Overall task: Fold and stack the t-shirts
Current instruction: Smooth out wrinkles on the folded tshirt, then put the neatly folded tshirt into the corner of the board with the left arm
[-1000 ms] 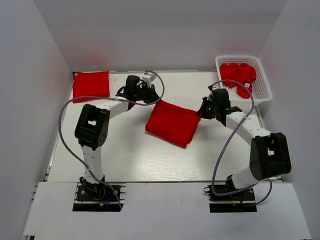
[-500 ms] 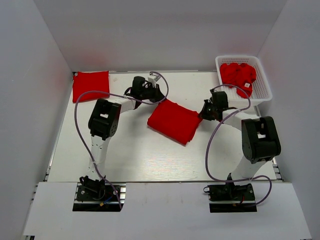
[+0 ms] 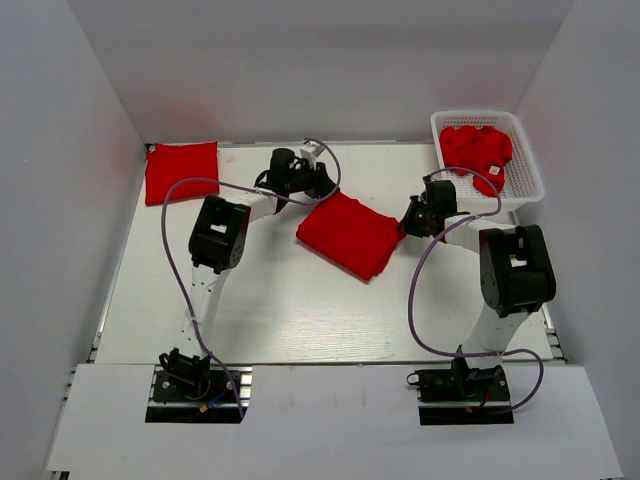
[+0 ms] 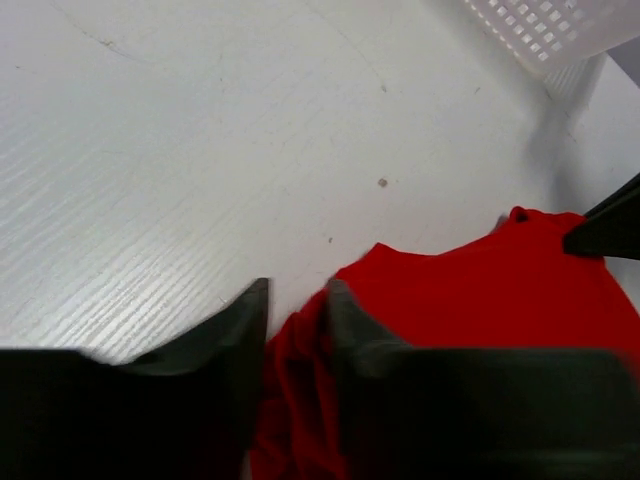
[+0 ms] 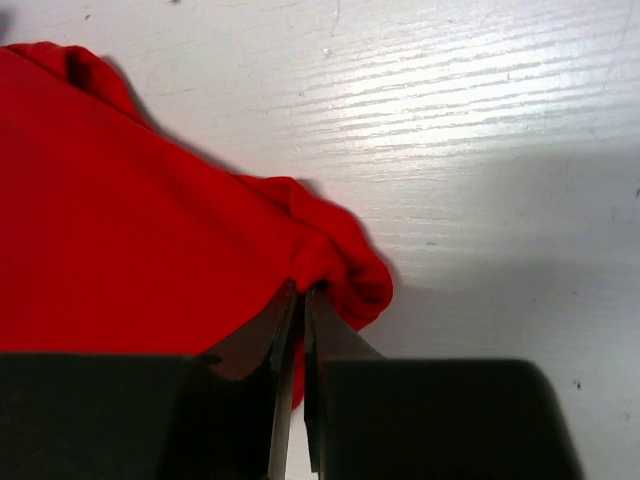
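A folded red t-shirt (image 3: 350, 234) lies mid-table, between the two grippers. My left gripper (image 3: 322, 187) is at its far left corner. In the left wrist view that gripper (image 4: 297, 295) stands open, with a loose ridge of the t-shirt (image 4: 480, 290) lying between the parted fingers. My right gripper (image 3: 405, 224) is at the shirt's right corner. In the right wrist view the right gripper (image 5: 303, 290) has its jaws almost together, pinching a bunched fold of the t-shirt (image 5: 120, 220) at the tips. Another folded t-shirt (image 3: 181, 171) lies at the far left.
A white mesh basket (image 3: 478, 115) at the far right corner holds crumpled red t-shirts (image 3: 476, 148); its corner (image 4: 560, 30) shows in the left wrist view. Purple cables loop over both arms. Grey walls close the table on three sides.
Both arms have lowered the folded t-shirt a little. The left gripper's jaws have parted and let go of the cloth. The right gripper's jaws have eased slightly.
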`<state>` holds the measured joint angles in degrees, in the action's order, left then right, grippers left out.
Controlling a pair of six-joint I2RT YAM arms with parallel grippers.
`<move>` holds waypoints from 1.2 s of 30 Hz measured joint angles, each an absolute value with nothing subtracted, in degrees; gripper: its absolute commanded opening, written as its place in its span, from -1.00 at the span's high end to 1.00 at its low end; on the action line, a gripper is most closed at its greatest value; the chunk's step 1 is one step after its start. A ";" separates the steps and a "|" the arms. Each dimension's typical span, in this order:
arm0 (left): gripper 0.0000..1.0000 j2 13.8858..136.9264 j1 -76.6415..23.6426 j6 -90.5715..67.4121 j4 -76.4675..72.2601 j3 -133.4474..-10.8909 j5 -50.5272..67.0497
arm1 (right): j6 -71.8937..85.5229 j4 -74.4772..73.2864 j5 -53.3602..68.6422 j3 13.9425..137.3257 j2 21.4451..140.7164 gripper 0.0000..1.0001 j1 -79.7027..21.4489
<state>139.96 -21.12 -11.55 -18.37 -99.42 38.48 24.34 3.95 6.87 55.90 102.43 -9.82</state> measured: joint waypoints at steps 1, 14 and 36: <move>-0.29 140.92 -21.12 -11.64 -17.89 -100.73 38.54 | 24.23 4.08 7.16 55.90 102.41 0.67 -9.76; -1.00 133.27 -20.95 -4.84 -3.73 -98.48 34.54 | 20.67 2.96 11.70 56.07 92.84 -0.81 -9.76; -0.86 132.81 -24.69 16.56 25.43 -103.70 24.77 | 17.28 -3.55 10.20 50.04 84.49 -0.81 -9.76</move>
